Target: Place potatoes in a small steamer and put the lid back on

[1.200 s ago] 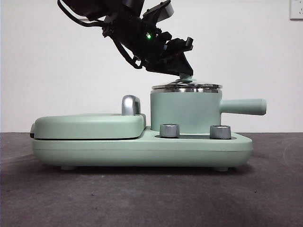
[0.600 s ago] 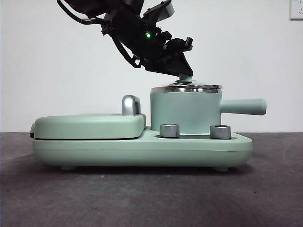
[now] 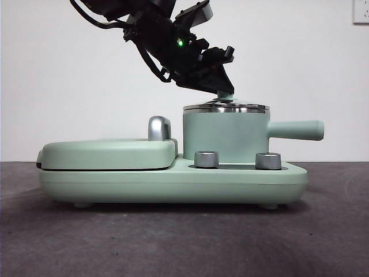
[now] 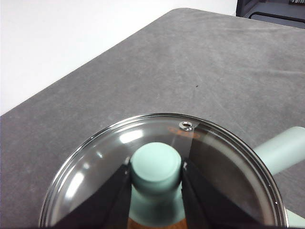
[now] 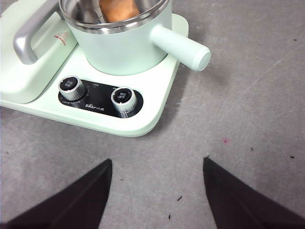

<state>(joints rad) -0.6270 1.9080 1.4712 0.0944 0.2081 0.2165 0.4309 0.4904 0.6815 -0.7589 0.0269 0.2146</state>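
I see the small steamer [image 3: 226, 137] in mint green with a shiny steel rim, and an orange-brown potato [image 5: 117, 8] inside it. The lid [image 4: 95, 162] on top of the steamer is clear glass edged in steel, its knob [image 4: 156, 168] mint green between black left gripper [image 4: 156, 179] jaws. Beside the steamer, silver dials [image 5: 72, 87] sit on a black panel [image 5: 97, 98]. The table [image 3: 173, 242] beneath is mottled dark grey.

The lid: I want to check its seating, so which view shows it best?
The left wrist view: the lid fills it, the left tool gripping its knob. The front view shows only its rim edge-on; the right wrist view shows just a sliver.
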